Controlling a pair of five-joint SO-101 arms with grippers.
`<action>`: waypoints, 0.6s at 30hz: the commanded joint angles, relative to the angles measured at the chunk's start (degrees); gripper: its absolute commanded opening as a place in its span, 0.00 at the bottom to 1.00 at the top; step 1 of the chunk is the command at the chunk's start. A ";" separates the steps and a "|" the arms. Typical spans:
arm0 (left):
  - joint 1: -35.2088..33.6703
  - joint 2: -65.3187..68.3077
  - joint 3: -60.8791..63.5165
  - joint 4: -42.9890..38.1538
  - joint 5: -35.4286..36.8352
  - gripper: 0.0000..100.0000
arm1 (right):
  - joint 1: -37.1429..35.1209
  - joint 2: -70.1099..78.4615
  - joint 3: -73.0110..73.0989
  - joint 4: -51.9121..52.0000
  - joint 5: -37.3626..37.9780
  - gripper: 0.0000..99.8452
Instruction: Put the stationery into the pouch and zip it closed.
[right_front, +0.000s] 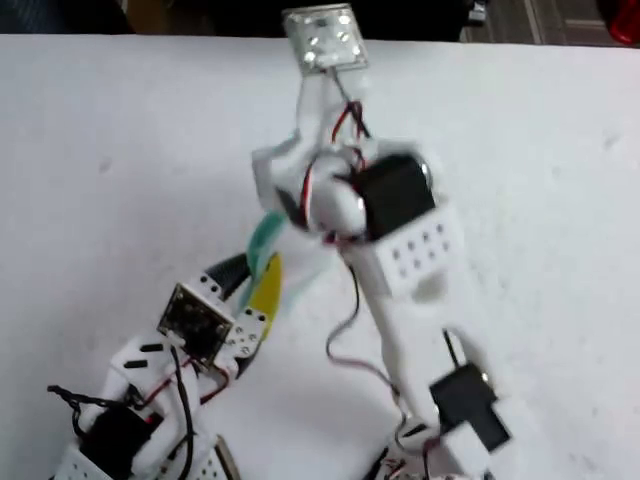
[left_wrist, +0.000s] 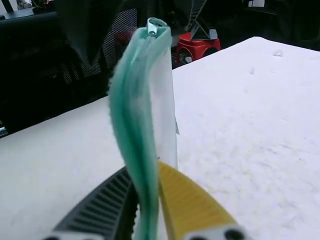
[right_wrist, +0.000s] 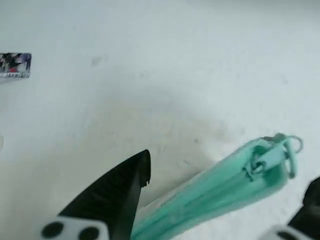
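Holding the pouch in my left gripper: black and yellow jaws pinched narrow on the teal zip edge at one end, the pouch lifted off the counter and standing up out of the jaws. The slider sits at the far end, away from my grip. My right gripper is wide, one jaw on each side of that slider end, and as far as I can tell neither jaw touches the pouch. From the right wrist the zip looks joined along the length I can see, with the pull ring hanging free past the slider. Judgement: the zipping step is in hand and near its finish; I cannot tell whether the last bit of track is shut. I cannot see what is inside the pouch either. A small printed item lies on the counter well apart from it; I cannot tell what it is, and if it is stationery then loading is not complete. Next move, if closure needs finishing: narrow the right jaws onto the pull and draw it along the track away from my left grip, with the left keeping the edge taut. Risk: the thin edge slipping from my left jaws under that pull.
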 joint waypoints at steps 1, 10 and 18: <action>-0.13 0.48 0.26 0.88 -0.62 0.02 | 1.98 1.27 0.00 1.80 -0.88 0.44; -0.22 0.48 0.26 0.53 -1.14 0.02 | -5.49 -7.69 13.80 1.71 1.85 0.44; -0.04 0.48 0.26 0.53 -2.99 0.02 | -6.11 -4.70 14.51 1.63 6.68 0.18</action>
